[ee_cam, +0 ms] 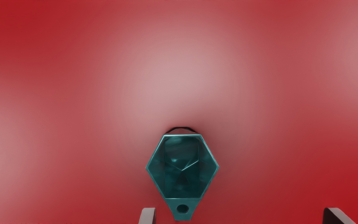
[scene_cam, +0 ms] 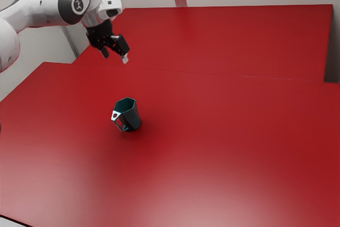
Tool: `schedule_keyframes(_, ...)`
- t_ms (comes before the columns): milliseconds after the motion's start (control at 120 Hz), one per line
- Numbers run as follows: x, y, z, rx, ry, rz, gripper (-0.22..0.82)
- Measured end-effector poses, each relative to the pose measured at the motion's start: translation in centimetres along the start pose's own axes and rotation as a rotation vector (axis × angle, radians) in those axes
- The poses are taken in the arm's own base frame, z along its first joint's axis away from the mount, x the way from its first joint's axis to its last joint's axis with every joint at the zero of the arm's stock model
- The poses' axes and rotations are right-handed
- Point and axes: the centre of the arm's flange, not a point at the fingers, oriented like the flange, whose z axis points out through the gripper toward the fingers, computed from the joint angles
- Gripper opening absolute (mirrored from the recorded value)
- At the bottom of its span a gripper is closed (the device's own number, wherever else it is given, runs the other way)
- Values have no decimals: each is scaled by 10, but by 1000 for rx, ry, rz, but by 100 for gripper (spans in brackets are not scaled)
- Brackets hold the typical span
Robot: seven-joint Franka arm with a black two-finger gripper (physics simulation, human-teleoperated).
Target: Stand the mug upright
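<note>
Hovering with the tool (scene_cam: 115, 57) spread wide and empty, well above the desk (scene_cam: 239, 147), with the mug (scene_cam: 132, 118) below it, standing upright on its base.

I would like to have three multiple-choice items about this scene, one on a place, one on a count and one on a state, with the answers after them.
1. Where is the mug?
A) on a shelf
B) on the table
C) on the floor

2. How many corners has its rim?
A) six
B) four
C) three

3. How is the gripper?
A) shut on the handle
B) shut and empty
C) open and empty

1 B: the exterior view shows it on the red tabletop.
2 A: the wrist view shows a six-sided opening.
3 C: the fingers stand wide apart, with nothing gripped.
</note>
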Motion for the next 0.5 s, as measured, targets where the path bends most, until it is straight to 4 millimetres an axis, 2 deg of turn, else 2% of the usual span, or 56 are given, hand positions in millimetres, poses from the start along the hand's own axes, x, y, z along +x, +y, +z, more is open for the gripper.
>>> schedule_keyframes(75, -1, 0, -16, 5, -11, 3, 59)
schedule_keyframes(183, -4, 3, -25, 3, -34, 6, 60)
schedule_keyframes(500, -11, 4, -25, -10, -81, 2, 60)
